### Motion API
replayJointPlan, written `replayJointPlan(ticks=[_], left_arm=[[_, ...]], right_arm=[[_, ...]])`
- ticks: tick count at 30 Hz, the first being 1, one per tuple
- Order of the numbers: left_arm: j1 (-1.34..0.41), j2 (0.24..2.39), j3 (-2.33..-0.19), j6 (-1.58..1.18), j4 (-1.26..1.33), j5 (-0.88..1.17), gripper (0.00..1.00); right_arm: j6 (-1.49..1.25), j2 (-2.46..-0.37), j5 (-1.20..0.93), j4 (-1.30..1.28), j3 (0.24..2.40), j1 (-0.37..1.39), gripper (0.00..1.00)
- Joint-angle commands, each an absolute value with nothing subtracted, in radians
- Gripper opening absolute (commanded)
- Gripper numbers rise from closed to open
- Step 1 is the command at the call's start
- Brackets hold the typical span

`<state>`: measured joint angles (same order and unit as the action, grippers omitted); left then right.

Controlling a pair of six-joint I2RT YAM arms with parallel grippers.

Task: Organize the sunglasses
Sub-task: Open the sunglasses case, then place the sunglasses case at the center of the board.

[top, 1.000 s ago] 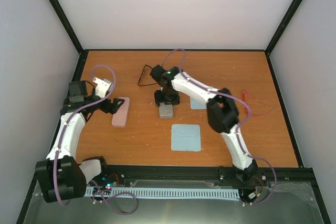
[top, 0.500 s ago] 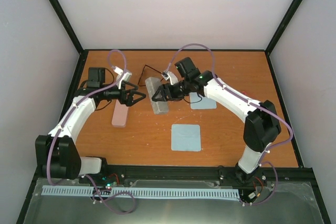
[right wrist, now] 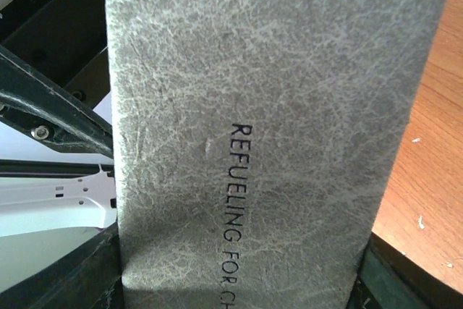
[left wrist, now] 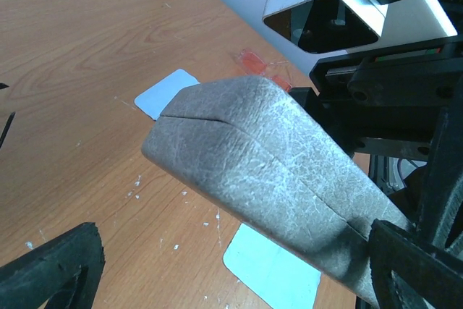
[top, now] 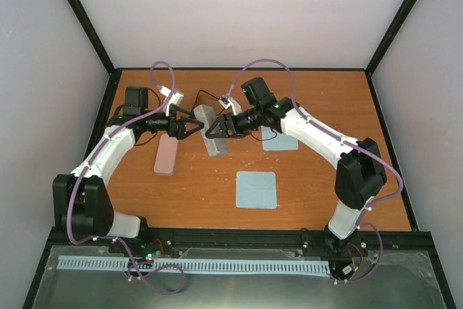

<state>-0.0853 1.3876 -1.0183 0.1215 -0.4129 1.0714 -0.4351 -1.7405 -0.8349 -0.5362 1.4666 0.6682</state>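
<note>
Up off the bench (top: 325,92), near the middle, the right tool (top: 215,128) has its two fingers squeezed on a grey case (top: 214,142). It holds the case around its middle, and the case lies crosswise between the two arms. The left tool (top: 197,129) is open as wide as it goes, and it holds nothing. Its fingers sit beside the long side of the case but do not touch it. From the left wrist you can see a thin slit along the top of the case, so the lid looks closed.

The sunglasses (top: 205,94) are at the back of the bench, behind the two arms. They show only as a thin black line, and part of them is hidden. Nothing is touching them. They are not in a case.

A pink case (top: 166,153) lies flat on the left side. One blue cloth (top: 257,189) lies near the front, and another blue cloth (top: 280,142) peeks out from under the right arm.

So I think the job has only just started. A case has been picked up, and that is all. My guess is that the left tool needs to help open the case. Then the sunglasses need to be picked up, put inside, and the case shut. None of that is done yet.
</note>
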Motion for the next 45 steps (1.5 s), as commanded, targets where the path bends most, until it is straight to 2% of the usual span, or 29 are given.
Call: replayJointPlan(ticks=[1, 2, 5, 18, 24, 27, 34, 45], left_arm=[[-0.095, 1.405, -0.996, 0.141, -0.385, 1.024, 0.98], [-0.095, 1.41, -0.991, 0.146, -0.381, 1.013, 0.98], [-0.097, 1.433, -0.984, 0.164, -0.375, 0.981, 0.97], [-0.097, 1.489, -0.971, 0.211, -0.368, 0.915, 0.95], [-0.098, 1.492, -0.987, 0.215, -0.373, 0.893, 0.95], [-0.097, 1.484, -1.013, 0.218, -0.404, 0.866, 0.99], [-0.075, 1.374, -0.989, 0.255, -0.439, 0.732, 1.0], [0.021, 1.343, -0.971, 0.27, -0.475, 0.723, 0.99]], right_arm=[[-0.445, -1.671, -0.898, -0.463, 1.463, 0.668, 0.12], [-0.447, -1.663, -0.905, -0.457, 1.46, 0.669, 0.06], [-0.449, -1.64, -0.918, -0.442, 1.448, 0.667, 0.03], [-0.596, -1.524, -0.982, -0.237, 1.347, 0.615, 0.03], [-0.527, -1.541, -0.933, -0.376, 1.351, 0.599, 0.03], [-0.472, -1.568, -0.86, -0.477, 1.344, 0.575, 0.03], [-0.341, -1.77, -0.819, -0.697, 1.389, 0.523, 0.03], [-0.276, -2.006, -0.849, -0.771, 1.474, 0.51, 0.03]])
